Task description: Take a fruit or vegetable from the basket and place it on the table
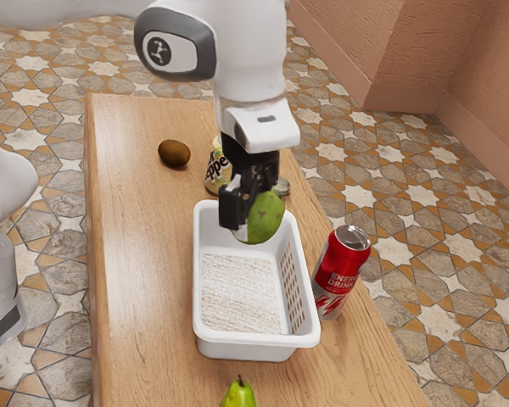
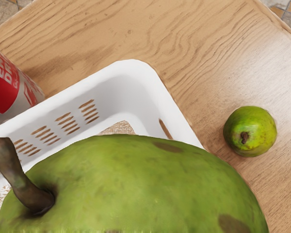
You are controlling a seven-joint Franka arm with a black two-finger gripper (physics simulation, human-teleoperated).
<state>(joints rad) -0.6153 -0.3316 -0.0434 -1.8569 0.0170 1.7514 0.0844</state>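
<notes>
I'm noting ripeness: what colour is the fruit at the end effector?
The fruit is green with brownish patches, seen best in the wrist view.

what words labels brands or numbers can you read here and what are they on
"ENERG" above "DRINK": red can; the first word runs off round its side
"eppe": pale yellow container behind the arm, with the rest of the word hidden or unclear
Unreadable: the small line under "DRINK" and the big red lettering lower on that can
The arm's round badge has a white emblem, no readable word
</notes>
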